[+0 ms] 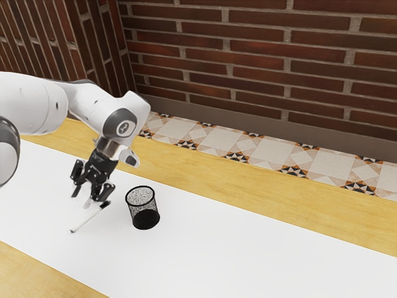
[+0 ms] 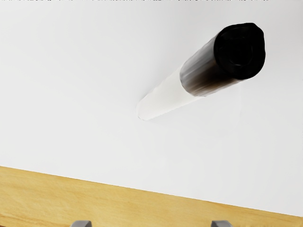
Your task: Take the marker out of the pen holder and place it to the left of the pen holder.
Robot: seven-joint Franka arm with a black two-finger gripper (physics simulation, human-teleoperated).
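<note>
In the exterior view, the claw (image 1: 90, 200) hangs above the white runner (image 1: 205, 242) laid over the wooden tabletop (image 1: 251, 187), and the marker (image 1: 90, 218) lies just below it, outside the pen holder and on the holder's side toward the exterior view's left; its long axis slants from the black end (image 1: 107, 203), close under the claw and nearer the holder, down to the pale end, away from the holder; whether the black end touches a finger I cannot tell. The black mesh pen holder (image 1: 143, 208) stands upright beside the marker, apart from it; I can make out nothing inside. In the wrist view, the claw is released, its fingertips (image 2: 81, 223) wide apart and the marker in neither's grip; the black end looms large toward the camera while the white barrel narrows away toward the runner, so I judge it tilted, black end raised, perhaps not settled. Taking it out looks done; what remains, I judge, is to let it come to rest and lift the claw straight away, since a sideways move could knock the raised end toward the holder.
</note>
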